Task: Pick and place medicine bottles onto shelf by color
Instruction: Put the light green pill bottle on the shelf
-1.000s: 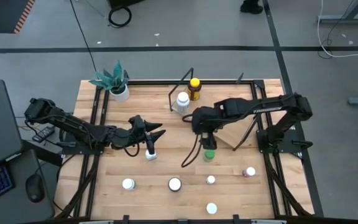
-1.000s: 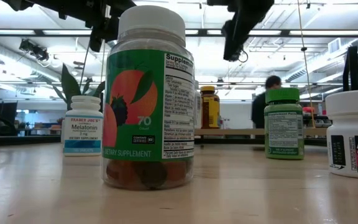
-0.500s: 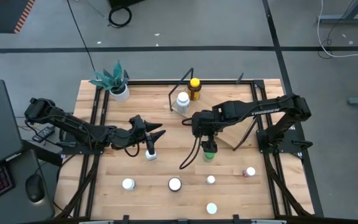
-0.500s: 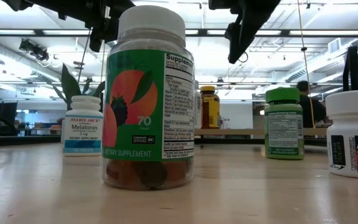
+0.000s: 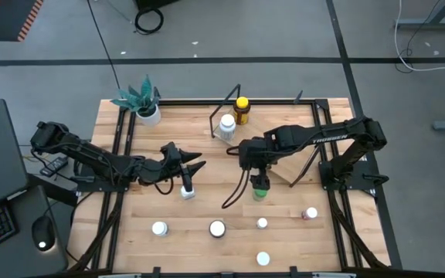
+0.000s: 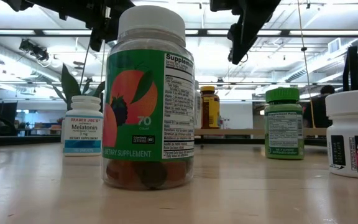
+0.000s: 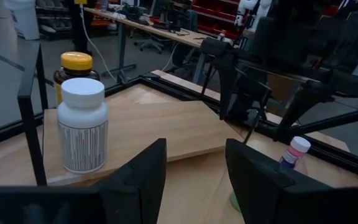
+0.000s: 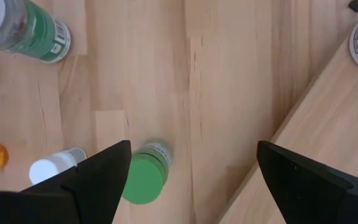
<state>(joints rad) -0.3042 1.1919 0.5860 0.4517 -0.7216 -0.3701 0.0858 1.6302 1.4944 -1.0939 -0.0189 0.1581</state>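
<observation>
Nearest the front edge of the tabletop [image 5: 168,247] we see a row of white-capped bottles. One stands alone closest to the edge [image 5: 263,259]. Just behind it come three more, and the middle one is the gummy jar [image 6: 148,99]: clear, with a green label, and reddish gummies lying in its bottom. Toward the right edge stands the pink bottle [image 5: 310,213], white-capped.

Further in, the green bottle [image 5: 259,191] stands upright near the middle of the tabletop, with a green cap and a green label. Our right gripper [image 5: 258,180] hangs directly above it with its fingers [image 8: 98,180] spread wide, holding nothing; the green cap shows between them in the right wrist view.

To the left, at about the same depth, a white-capped melatonin bottle [image 5: 187,191] stands on the wood. Our left gripper [image 5: 185,179] sits well above it, fingers partly apart; it does not touch the bottle.

Behind these lies the shelf [image 7: 160,124], a tilted light-wood board in a black wire frame near the far edge. On it stand two bottles side by side: a white one [image 7: 82,124] with a barcode label and an amber one [image 7: 74,67] with a yellow cap.

A potted plant [image 5: 141,100] occupies the far left corner.
</observation>
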